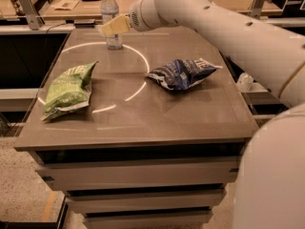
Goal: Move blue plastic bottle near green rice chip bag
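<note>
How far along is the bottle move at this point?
Nothing delivered yet: the bottle stands at the back edge of the table, apart from the green bag. In hand: the hand is at the bottle. Left: carrying it over beside the bag.

Arm (224,30) a thick, smooth white shell, rounded, with small dark holes in a row along its top. Round white collar at the wrist, dotted vent patch; gripper (113,26) pale yellow, blocky, over the table's (190,113) far left
</note>
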Robot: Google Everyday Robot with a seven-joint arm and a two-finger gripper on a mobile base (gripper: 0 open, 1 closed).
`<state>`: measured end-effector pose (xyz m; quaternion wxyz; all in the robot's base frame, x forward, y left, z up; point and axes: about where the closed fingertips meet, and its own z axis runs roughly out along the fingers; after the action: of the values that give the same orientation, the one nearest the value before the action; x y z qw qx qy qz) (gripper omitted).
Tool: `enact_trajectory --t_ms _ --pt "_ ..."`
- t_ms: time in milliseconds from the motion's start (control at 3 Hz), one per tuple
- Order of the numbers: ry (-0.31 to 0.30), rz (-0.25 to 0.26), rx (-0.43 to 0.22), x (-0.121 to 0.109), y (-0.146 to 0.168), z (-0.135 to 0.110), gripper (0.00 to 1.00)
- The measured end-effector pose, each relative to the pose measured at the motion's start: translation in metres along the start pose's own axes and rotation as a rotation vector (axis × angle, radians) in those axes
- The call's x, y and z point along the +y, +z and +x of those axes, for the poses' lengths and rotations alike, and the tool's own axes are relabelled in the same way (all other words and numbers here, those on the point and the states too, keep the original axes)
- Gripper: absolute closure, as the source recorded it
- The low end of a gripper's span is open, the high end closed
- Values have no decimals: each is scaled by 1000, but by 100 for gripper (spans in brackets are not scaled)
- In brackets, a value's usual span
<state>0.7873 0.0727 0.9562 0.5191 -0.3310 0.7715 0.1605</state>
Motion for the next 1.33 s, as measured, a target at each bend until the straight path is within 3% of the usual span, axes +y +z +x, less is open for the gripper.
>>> enact_trajectory --t_ms 667,1000,1333 --pt "-52 -46 -36 -10 70 -21 0" --pt "-40 -169 -29 -9 107 11 0" --pt "-48 -335 -28 6 140 50 0"
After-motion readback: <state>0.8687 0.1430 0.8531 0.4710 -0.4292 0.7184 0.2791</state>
